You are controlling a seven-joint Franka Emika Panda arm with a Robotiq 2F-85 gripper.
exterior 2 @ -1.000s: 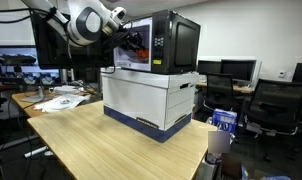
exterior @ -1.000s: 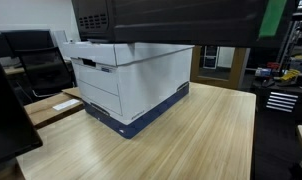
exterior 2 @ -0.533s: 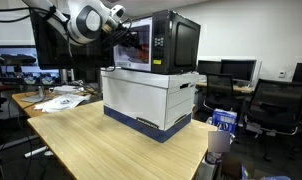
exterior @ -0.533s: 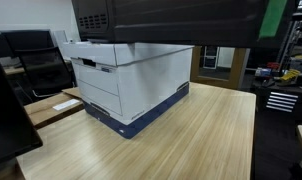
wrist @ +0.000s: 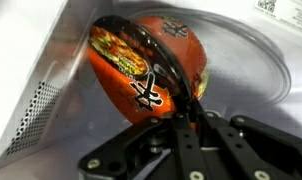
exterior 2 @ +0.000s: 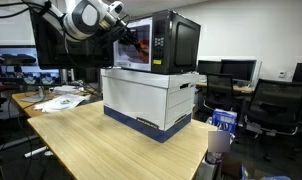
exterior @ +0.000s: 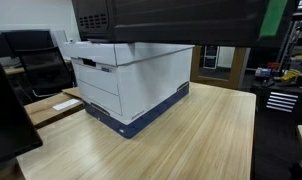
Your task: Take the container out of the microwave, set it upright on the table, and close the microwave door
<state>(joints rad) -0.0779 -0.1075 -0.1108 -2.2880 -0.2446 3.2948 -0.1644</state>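
The jaws are pinched on the container (wrist: 141,62) rim inside the microwave (exterior 2: 169,40); removal, upright placement on the surface (exterior: 191,130) and closing remain.

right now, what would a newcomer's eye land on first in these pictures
The wrist view grabs you: a red bowl with a loud printed top, tilted inside the bright microwave, with the gripper right at it. In an exterior view the black microwave sits oddly high on a white-and-blue box on the wood table, and the robot arm reaches into it.
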